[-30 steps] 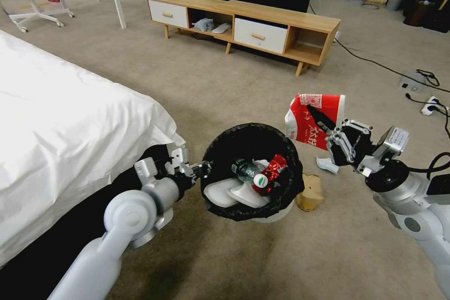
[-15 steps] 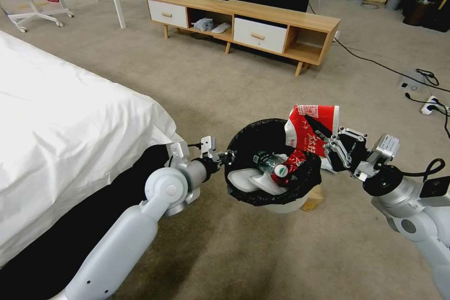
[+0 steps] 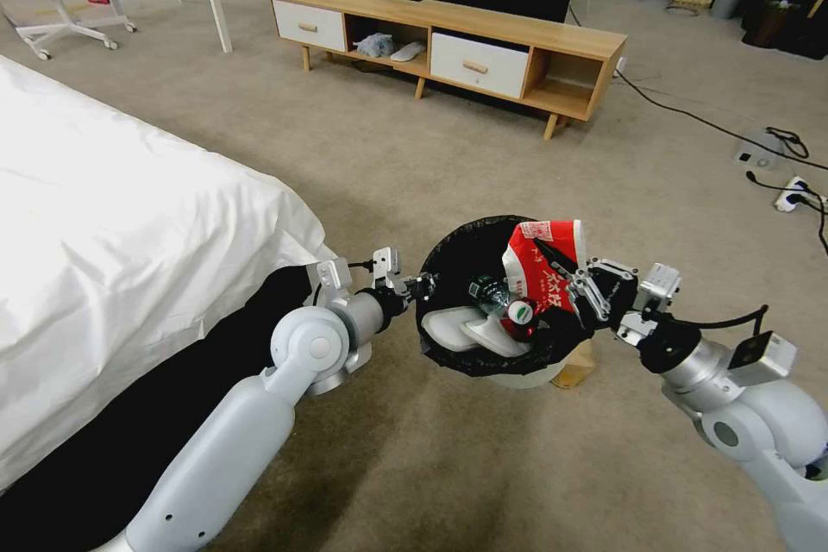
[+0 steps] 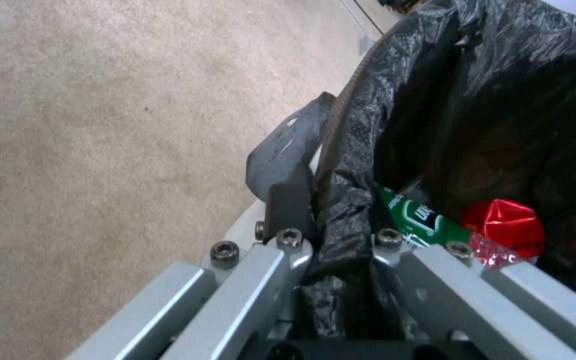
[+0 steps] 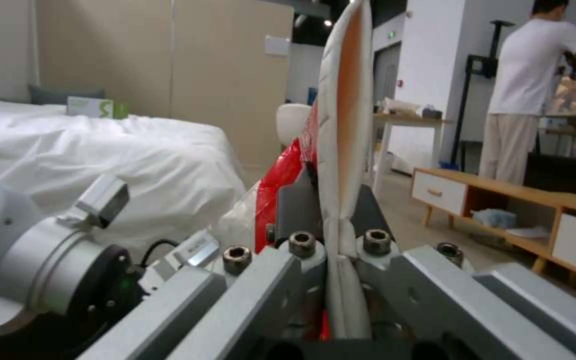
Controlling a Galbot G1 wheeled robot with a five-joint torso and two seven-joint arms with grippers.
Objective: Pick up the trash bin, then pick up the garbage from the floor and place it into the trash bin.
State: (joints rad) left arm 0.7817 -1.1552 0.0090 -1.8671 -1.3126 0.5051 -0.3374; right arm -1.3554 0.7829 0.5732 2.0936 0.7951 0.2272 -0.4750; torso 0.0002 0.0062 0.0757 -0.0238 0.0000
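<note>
Gripping bin rim (image 3: 429,293): left pincer (image 3: 420,286) | right pincer (image 3: 565,280): cup (image 3: 543,263), seemingly above opening

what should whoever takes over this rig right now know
Left gripper: shut on the trash bin rim and liner, holding it up.
Right gripper: shut on the flattened red-white paper cup, held over the bin mouth, not yet released.
Already in the bin: green-labelled bottle, red can and flat white pieces.
Right: release the cup; brown paper bag lies on the carpet beside the bin.
</note>
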